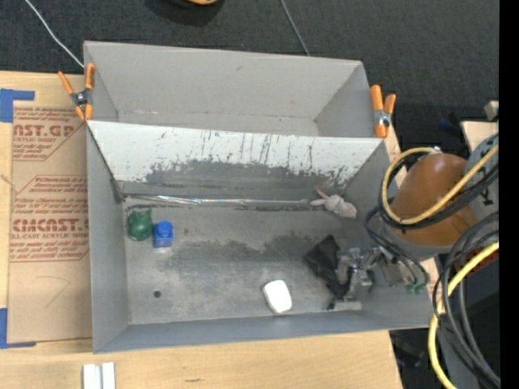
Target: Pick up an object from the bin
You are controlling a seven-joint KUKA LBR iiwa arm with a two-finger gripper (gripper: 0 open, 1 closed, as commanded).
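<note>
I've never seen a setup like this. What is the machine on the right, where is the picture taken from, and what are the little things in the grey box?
One camera looks down from above, a bit to one side, on a grey metal bin. From the right a robot arm reaches in; the orange cover and looped cables are parts of it. At its tip is the gripper, the "hand", low in the bin's right corner. On the floor lie a green lump and a blue block side by side at the left, a white rounded piece towards the front, and a small pale thing by the back wall. A black thing sits right beside the gripper; whether it is held cannot be told.
</note>
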